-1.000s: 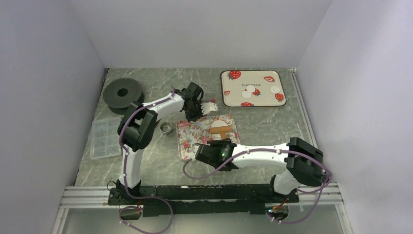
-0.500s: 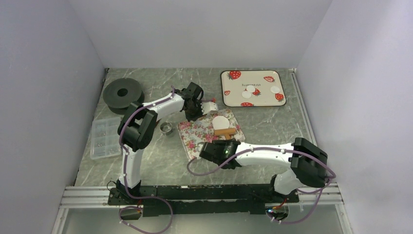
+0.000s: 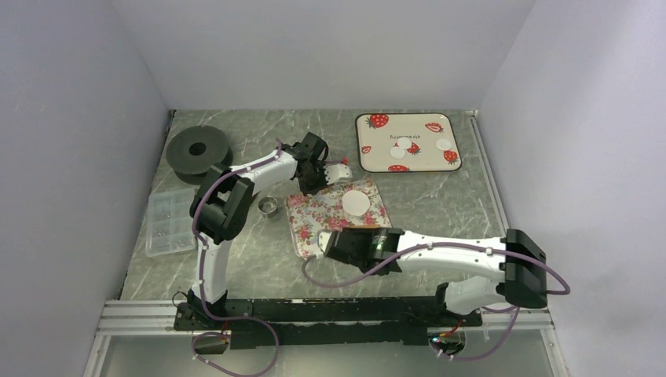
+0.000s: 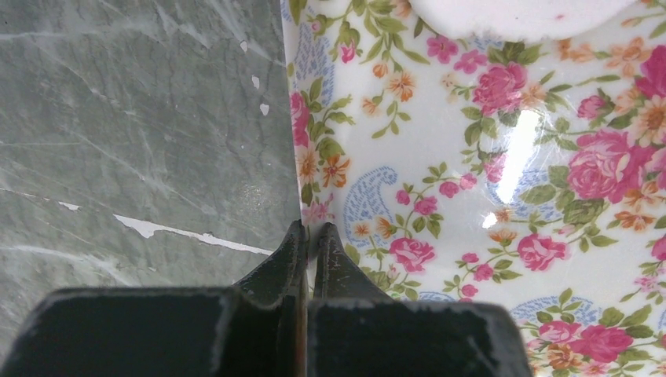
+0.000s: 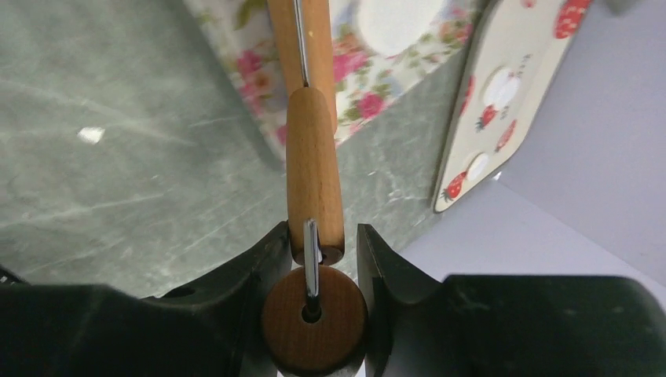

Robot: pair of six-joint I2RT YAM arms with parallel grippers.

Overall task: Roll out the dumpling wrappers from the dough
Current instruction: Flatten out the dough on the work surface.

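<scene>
One thin white round dumpling wrapper [image 3: 355, 203] flat on the flower-printed mat [image 3: 314, 218], three more on the strawberry-printed rectangular tray [image 3: 424, 162] beyond. Left gripper [image 4: 312, 232] jaws pressed together (tips right at the mat's edge). Right gripper [image 5: 322, 232] jaws pinching the wooden rolling pin [image 5: 312, 157] by its handle.

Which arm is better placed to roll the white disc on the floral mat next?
Right: the right claw grips the roller, which reaches over the mat near the disc. The left claw is shut at the mat's edge, with no tool.
</scene>
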